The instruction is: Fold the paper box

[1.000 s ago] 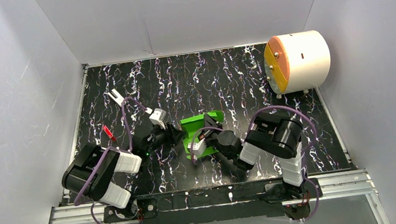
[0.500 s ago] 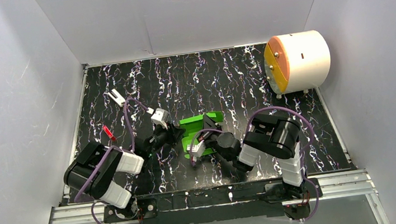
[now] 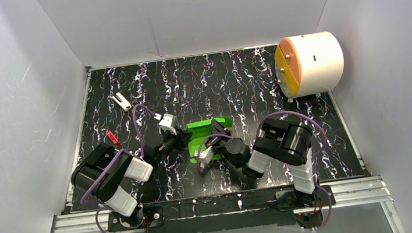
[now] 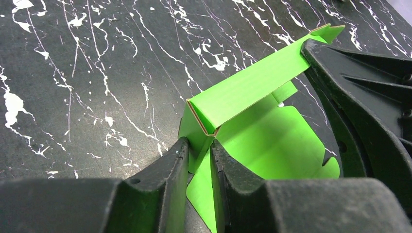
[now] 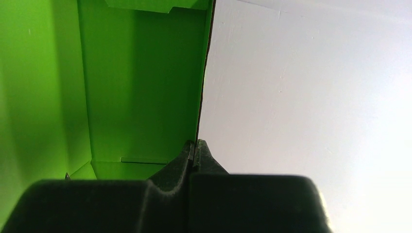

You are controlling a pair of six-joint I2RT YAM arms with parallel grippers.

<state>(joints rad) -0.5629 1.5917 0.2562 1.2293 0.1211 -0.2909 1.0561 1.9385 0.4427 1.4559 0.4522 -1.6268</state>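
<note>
L gripper (image 4: 199, 154): jaws nearly together round a low flap of the box (image 4: 252, 85), w/ a slim gap showing beside the card. Can't tell if it bites. R gripper (image 5: 195, 148): jaws pinched tight on a thin card edge. That panel is seen edge-on from its cam, green inner face to one side.

Box sits mid-table (image 3: 217, 80) between the two grippers, L at its left end, R at its far side. It's half formed: one long wall is rolled over into a hollow double layer, the base lies flat, and a notched tab at the wall's far tip sticks out free.

Step, by my read: forming the left end, i.e. working the end flap in beside the rolled wall while R steadies the body. Approx mid-task, since the other walls look undone.

Next prob needs L to firm its pinch w/o creasing, then swing the flap up & inward along its score. R must hold firm or the light card will slide.

Contents: the box interior shows only its own flaps. Drum (image 3: 310, 63) is back right, well apart from the box; can't see into it.
</note>
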